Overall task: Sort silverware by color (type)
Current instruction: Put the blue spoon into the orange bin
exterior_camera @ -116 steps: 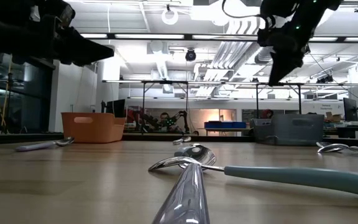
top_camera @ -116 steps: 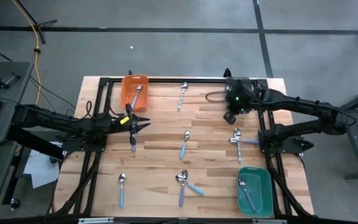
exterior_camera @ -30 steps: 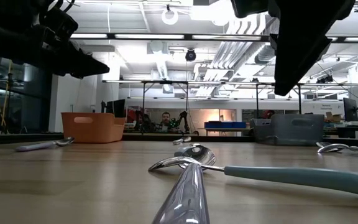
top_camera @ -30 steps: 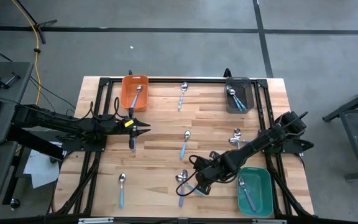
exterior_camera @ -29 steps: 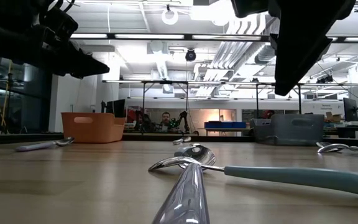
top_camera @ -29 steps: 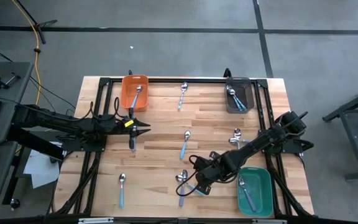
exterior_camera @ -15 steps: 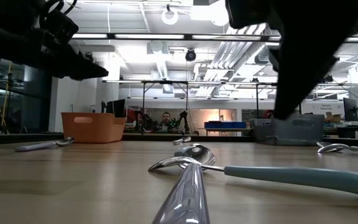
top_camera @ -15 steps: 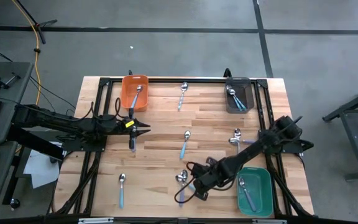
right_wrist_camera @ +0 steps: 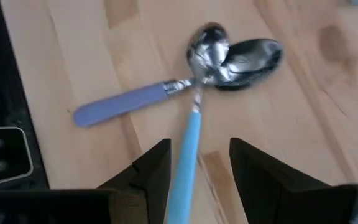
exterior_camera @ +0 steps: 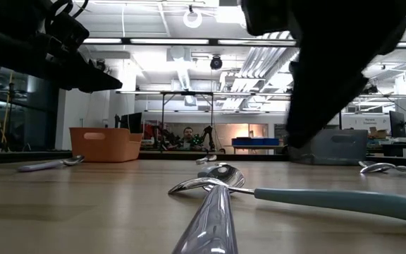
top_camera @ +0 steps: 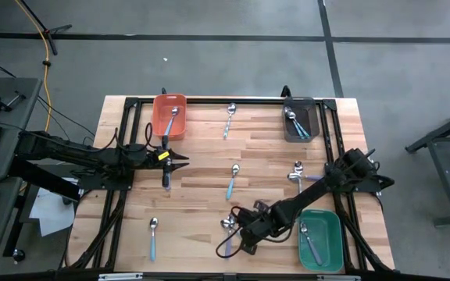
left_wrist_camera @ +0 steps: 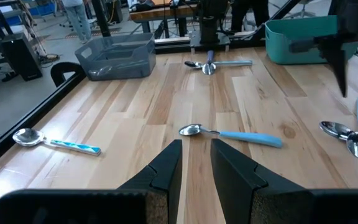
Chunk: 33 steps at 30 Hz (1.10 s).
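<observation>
Eight spoons lie loose on the table (top_camera: 201,148) and three bins hold more, while the right gripper (top_camera: 237,238), fingers apart, hovers over two crossed spoons (right_wrist_camera: 210,56) near the front edge, and the left gripper (top_camera: 180,158) waits narrowly parted, holding nothing.

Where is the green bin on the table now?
In the high view, the green bin sits at the table's near right corner, beside the right gripper.

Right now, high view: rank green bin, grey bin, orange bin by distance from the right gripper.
Right gripper sits at the near edge, over crossed spoons.
1. Green bin, just to its right.
2. Grey bin, far right corner.
3. Orange bin, far left corner.
</observation>
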{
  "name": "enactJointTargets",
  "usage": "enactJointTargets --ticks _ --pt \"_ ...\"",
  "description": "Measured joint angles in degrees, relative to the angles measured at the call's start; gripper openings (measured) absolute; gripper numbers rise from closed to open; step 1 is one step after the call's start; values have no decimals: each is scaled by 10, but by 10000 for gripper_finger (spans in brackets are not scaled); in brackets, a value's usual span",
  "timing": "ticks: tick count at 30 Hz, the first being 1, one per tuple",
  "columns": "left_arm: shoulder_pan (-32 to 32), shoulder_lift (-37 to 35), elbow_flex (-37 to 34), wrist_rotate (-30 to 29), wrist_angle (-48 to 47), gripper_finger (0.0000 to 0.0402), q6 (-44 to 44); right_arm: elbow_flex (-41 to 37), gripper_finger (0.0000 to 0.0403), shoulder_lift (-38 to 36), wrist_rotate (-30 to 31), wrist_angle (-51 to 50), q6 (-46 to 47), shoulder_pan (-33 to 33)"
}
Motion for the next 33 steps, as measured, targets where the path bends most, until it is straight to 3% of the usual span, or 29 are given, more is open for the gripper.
enactJointTargets --ticks 10,33 --pt "0 0 0 0 -6 75 0 0 149 39 -21 7 -10 2" --pt "0 0 0 0 -28 75 -15 0 148 43 -6 -59 -42 0"
